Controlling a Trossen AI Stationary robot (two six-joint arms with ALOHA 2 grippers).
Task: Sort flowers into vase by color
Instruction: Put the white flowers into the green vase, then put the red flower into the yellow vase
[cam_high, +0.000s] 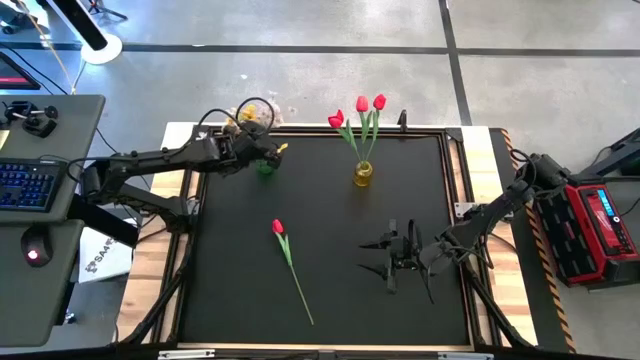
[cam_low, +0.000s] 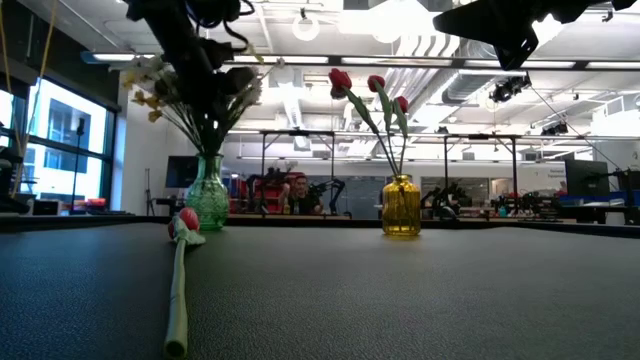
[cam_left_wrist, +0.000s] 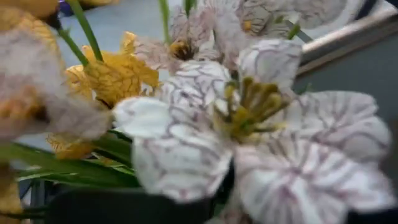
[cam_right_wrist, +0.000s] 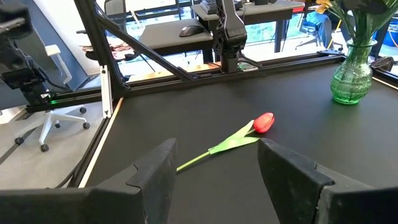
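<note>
A green glass vase (cam_high: 265, 166) (cam_low: 207, 198) near the table's far left holds yellow and white blossom sprays (cam_left_wrist: 249, 118). My left gripper (cam_high: 258, 148) is right at those blossoms, which fill the left wrist view. A yellow vase (cam_high: 362, 175) (cam_low: 401, 205) holds three red tulips (cam_high: 361, 108). A fourth red tulip (cam_high: 290, 258) (cam_right_wrist: 263, 122) lies flat on the black mat, bloom toward the far edge. My right gripper (cam_high: 385, 255) (cam_right_wrist: 216, 149) hovers open to the right of it, its fingers pointing at the tulip from a distance.
The black mat (cam_high: 230, 290) sits in a raised frame (cam_high: 455, 170). A desk with a keyboard (cam_high: 25, 185) stands to the left, and a red device (cam_high: 600, 225) to the right. A person (cam_low: 297, 195) sits far behind the table. Bare mat lies between the lying tulip and the vases.
</note>
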